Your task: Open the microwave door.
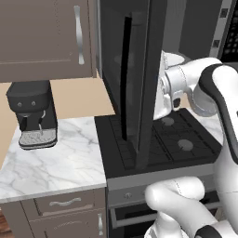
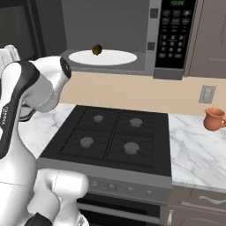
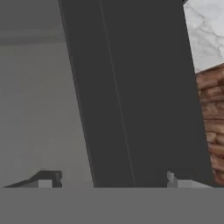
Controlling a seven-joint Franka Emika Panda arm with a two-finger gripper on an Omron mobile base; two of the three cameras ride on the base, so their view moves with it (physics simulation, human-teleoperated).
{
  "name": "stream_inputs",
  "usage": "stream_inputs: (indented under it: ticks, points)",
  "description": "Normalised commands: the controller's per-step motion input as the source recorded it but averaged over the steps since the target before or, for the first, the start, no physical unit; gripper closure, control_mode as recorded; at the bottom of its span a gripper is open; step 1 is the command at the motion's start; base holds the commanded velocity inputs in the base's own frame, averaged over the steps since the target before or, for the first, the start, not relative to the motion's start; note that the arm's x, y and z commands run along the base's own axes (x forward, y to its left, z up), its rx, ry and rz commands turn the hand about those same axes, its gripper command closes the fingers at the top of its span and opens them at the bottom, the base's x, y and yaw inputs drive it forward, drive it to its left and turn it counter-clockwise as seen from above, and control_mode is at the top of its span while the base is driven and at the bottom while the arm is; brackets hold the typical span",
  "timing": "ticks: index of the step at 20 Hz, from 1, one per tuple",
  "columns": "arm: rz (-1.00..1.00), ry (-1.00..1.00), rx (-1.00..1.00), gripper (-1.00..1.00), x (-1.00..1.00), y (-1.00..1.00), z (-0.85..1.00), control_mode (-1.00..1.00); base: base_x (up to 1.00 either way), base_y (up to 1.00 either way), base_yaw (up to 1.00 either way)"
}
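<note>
The microwave door (image 1: 132, 69) stands swung wide open, edge-on toward me over the stove in the left base view. The microwave (image 2: 132, 26) shows its open grey cavity, with a white turntable plate (image 2: 103, 57) carrying a small brown item (image 2: 97, 49), and a black button panel (image 2: 174, 31) at the right. My white hand (image 1: 163, 86) presses close behind the door's free edge, which hides the fingers there. In the hand view my gripper (image 3: 111, 181) is open, its fingertips (image 3: 46, 181) far apart, with the door's dark panel (image 3: 140, 87) right in front of them.
A black stove top (image 2: 110, 137) lies below the microwave, above an oven front (image 2: 123, 190). A black coffee machine (image 1: 32, 114) sits on the marble counter (image 1: 51, 162) to the left under a brown cabinet (image 1: 44, 37). An orange mug (image 2: 215, 119) stands on the right counter.
</note>
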Motion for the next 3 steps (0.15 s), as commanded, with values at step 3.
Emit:
stream_inputs:
  ticks: [3]
  points:
    - [0.00, 0.00, 0.00, -1.00, 0.00, 0.00, 0.00, -1.00, 0.00, 0.00, 0.00]
